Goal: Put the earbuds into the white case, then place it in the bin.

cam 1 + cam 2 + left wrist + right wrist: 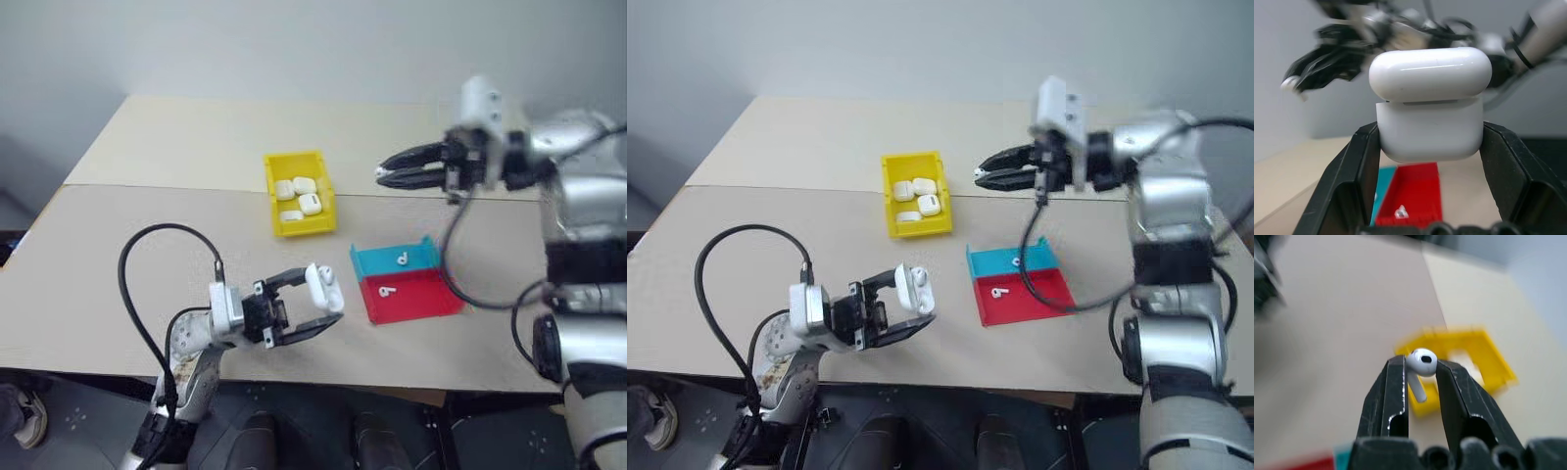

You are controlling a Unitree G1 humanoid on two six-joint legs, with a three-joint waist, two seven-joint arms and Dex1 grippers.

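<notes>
The beige counter (147, 284) lies bare across the left of the frame and along the far upper edge, giving wide passage there. At centre, the small bright yellow plastic bin (275, 206) with raised walls stands as an obstacle, with several white cases inside it. Right of centre sits the flat blue-and-red tray (431, 294). A bare strip of counter runs between them.

A blue-and-red tray (416, 294) sits on the beige table (127, 284)
</notes>
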